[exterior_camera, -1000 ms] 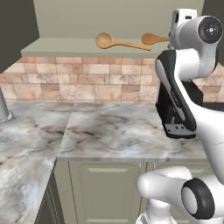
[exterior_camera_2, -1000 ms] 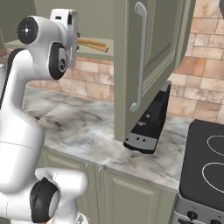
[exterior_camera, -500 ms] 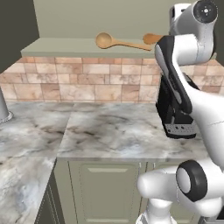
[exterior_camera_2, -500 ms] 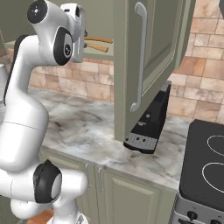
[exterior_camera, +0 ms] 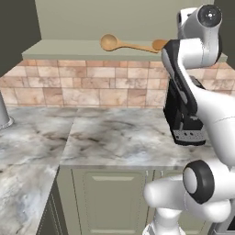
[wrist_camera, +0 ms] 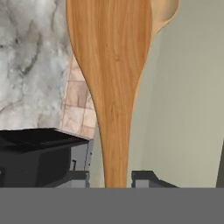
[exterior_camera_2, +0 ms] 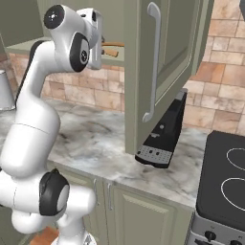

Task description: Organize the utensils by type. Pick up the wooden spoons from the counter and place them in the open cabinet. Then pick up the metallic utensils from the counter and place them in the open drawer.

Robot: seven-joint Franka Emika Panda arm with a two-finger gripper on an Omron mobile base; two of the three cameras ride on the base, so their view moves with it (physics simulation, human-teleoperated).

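Swinging higher since before, the gripper (wrist_camera: 118, 177) clamps the darker wooden spoon (wrist_camera: 111, 78), bowl toward twelve o'clock, for shelving beside the tan spoon (exterior_camera: 120, 43).

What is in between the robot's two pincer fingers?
In the hand view, the handle of the orange-brown wooden spoon runs down between the two fingertips of the pincer. Whether they press on it is unclear.
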